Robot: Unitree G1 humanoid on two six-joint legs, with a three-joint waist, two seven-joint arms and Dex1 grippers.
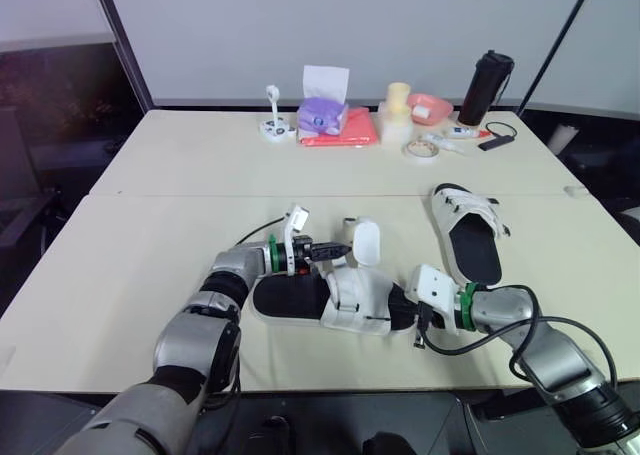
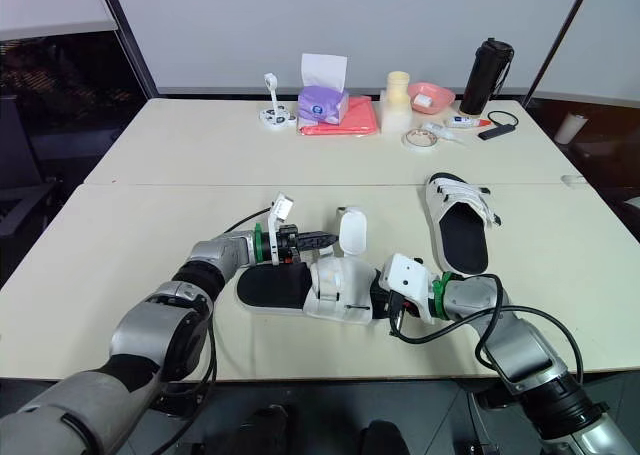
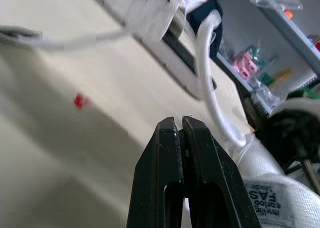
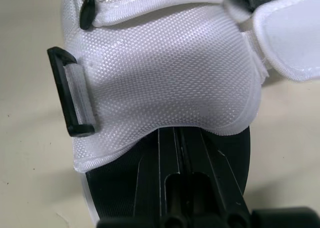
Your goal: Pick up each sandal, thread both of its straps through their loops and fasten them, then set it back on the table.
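Note:
The near sandal (image 1: 330, 300), black-soled with a white upper, lies flat at the table's front middle. One of its strap flaps (image 1: 366, 241) stands up loose. My left gripper (image 1: 343, 246) is shut and empty, with its tips just short of that flap; the strap (image 3: 210, 87) curves past them. My right gripper (image 4: 179, 138) is shut and lies on the insole, its tips tucked under the white upper at the sandal's right end (image 1: 402, 303). A black loop (image 4: 70, 92) on the upper's side holds no strap. The second sandal (image 1: 470, 230) lies sole down to the right.
Along the table's far edge (image 1: 330, 157) stand a purple tissue box (image 1: 322, 115) on a red cloth (image 1: 345, 133), a black bottle (image 1: 485, 87), a pink bowl (image 1: 430, 105), a tape roll (image 1: 420, 149) and a small white stand (image 1: 275, 125).

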